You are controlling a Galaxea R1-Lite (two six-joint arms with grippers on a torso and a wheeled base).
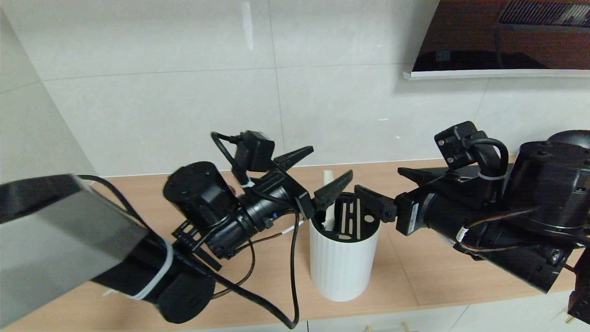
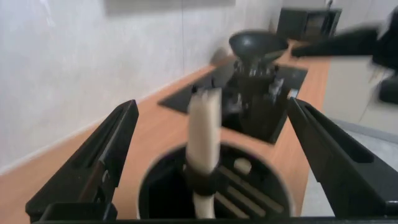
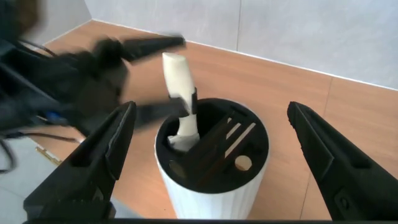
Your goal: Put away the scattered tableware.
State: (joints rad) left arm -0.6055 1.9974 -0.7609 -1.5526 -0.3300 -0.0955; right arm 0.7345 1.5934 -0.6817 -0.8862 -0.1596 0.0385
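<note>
One white holder (image 1: 341,258), one cream handle (image 1: 328,177) inside, close to the tabletop (image 1: 415,276) near edge; left hand (image 1: 331,161), right hand (image 1: 379,180) both spread

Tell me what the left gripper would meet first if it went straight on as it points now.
The left gripper would likely meet the white handle in the holder, which stands straight ahead between its open jaws; depth is unclear.

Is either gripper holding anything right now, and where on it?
Nothing is held. The left gripper and right gripper are open; the white-handled utensil stands free in the utensil holder.
</note>
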